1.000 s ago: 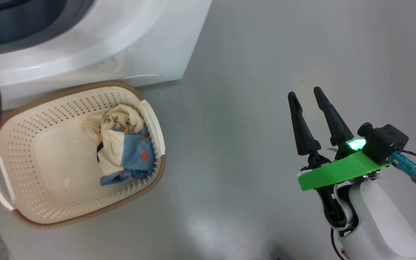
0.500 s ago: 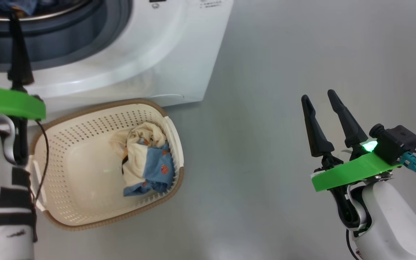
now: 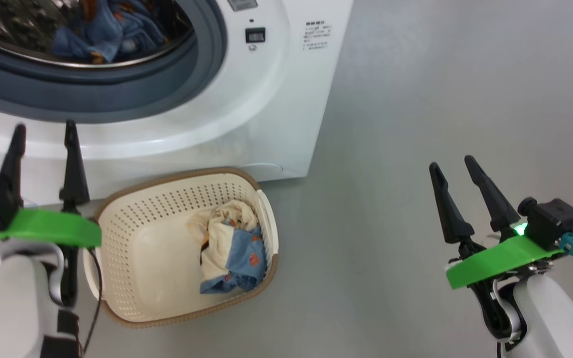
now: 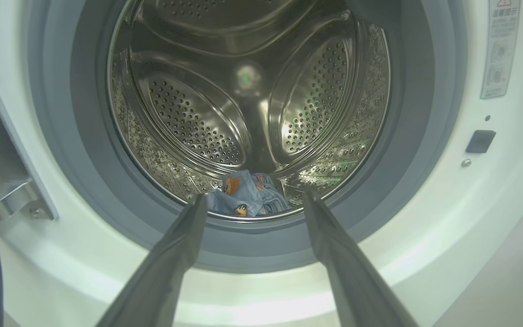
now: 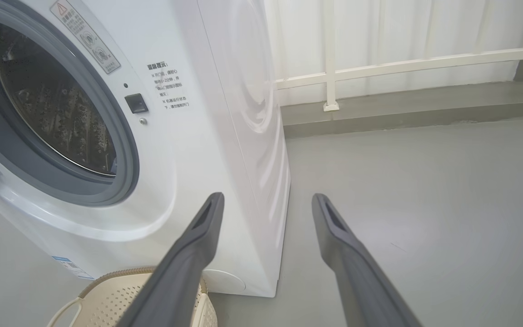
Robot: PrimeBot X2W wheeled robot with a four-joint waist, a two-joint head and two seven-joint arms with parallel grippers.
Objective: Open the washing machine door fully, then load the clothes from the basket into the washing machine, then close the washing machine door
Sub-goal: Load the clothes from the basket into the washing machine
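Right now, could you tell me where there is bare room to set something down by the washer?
The grey floor between the washer's right side and the right tool is bare. The basket's left half is free; clothes fill its right end. Crowded at the washer's foot, where basket and left tool sit close.

I count one washing machine (image 3: 276,99), one basket (image 3: 177,177), two separate bundles of clothes (image 3: 232,246), and a left gripper (image 3: 44,129) and right gripper (image 3: 450,163), each with two dark fingers (image 3: 75,166).
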